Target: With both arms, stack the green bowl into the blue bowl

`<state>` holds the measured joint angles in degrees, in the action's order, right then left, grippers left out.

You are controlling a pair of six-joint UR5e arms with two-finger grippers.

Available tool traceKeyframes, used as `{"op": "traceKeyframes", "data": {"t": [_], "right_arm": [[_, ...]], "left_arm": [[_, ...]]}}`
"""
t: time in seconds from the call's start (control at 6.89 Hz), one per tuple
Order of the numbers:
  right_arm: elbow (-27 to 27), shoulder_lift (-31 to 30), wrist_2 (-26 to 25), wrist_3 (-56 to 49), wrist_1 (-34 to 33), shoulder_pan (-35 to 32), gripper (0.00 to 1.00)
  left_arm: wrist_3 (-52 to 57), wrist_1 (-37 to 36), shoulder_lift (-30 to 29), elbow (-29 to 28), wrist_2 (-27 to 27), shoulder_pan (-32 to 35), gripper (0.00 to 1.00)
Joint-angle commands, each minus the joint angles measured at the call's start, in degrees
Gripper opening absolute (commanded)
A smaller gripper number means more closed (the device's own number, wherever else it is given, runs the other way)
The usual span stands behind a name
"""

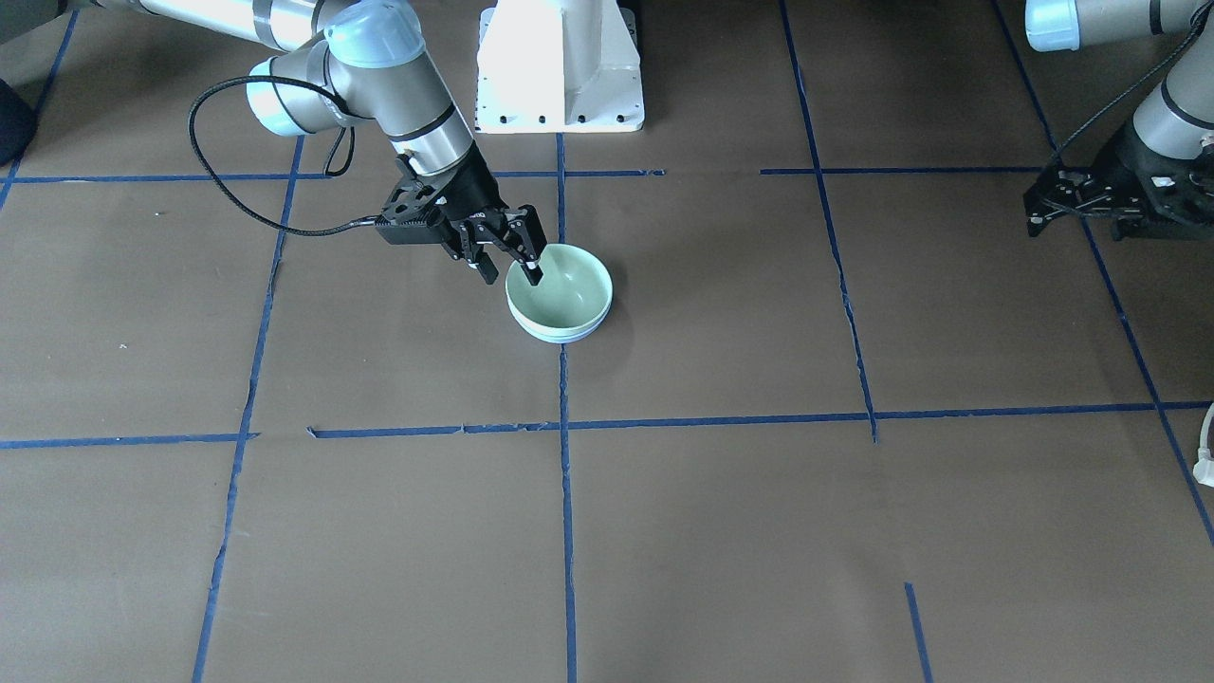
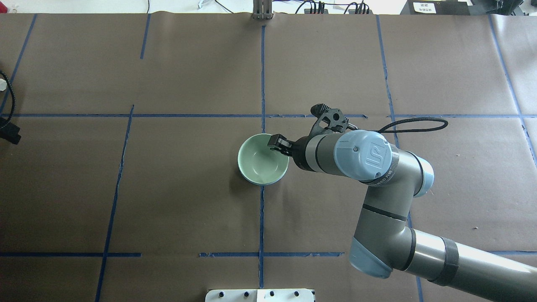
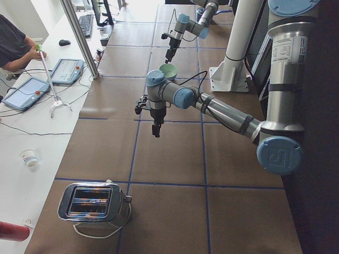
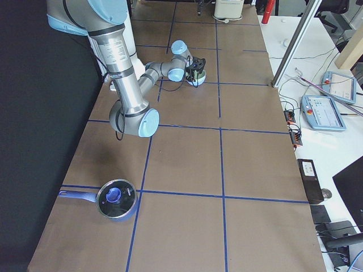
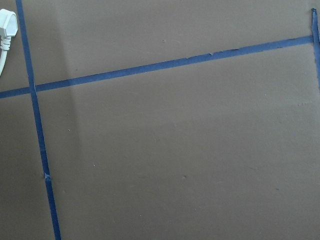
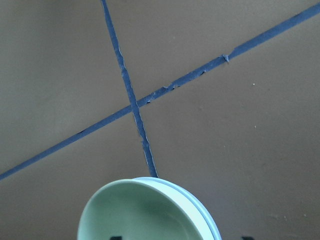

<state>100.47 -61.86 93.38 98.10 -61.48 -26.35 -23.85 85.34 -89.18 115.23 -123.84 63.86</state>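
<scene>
Centre frame: right gripper (image 1: 510,272), fingers apart, is straddling green bowl (image 1: 569,289) rim, probably releasing it nested inside blue bowl (image 1: 560,337).

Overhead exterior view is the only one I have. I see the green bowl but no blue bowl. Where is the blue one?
Observer: The blue bowl sits under the green bowl; the front-facing view shows its rim just below the green one.
Operator: Is the right gripper closed on the rim?
Observer: No. The right gripper is open, one finger inside the green bowl, one outside.
Operator: And the left gripper?
Observer: The left gripper hangs above bare table, far from both bowls.
</scene>
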Motion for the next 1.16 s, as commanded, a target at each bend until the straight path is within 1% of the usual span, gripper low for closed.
{"op": "traceKeyframes", "data": {"t": [0.0,0.15,0.29,0.44,0.58,0.73,0.87,1.02], "right_arm": [[1.74,-0.62,3.97,-0.54,-2.04,-4.46,1.00],[4.88,-0.72,9.83,-5.76,-9.55,-8.32,1.00],[8.92,-1.15,11.45,-13.73,-17.63,-10.19,1.00],[11.13,-3.51,11.91,-22.51,-20.93,-12.21,1.00],[11.15,-6.75,16.26,-29.82,-20.79,-15.62,1.00],[11.07,-10.70,21.70,-38.51,-20.44,-21.05,1.00],[10.98,-15.00,26.45,-47.47,-20.43,-26.68,1.00],[10.46,-19.65,30.76,-54.96,-20.35,-32.56,1.00]], "left_arm": [[0.21,0.00,0.23,-0.09,0.00,0.04,1.00],[0.47,0.00,0.32,-0.09,0.00,0.04,1.00],[0.56,0.00,0.49,-0.18,0.00,0.13,1.00],[0.56,-0.09,0.49,-0.70,0.09,0.22,1.00],[0.65,-0.09,0.41,-1.49,-0.08,1.00,1.00],[1.17,-0.18,0.41,-2.28,-0.61,3.36,1.00],[5.70,-0.35,0.41,-3.59,-0.79,5.73,1.00],[10.53,-0.44,0.49,-6.65,-5.31,9.32,1.00]]}}
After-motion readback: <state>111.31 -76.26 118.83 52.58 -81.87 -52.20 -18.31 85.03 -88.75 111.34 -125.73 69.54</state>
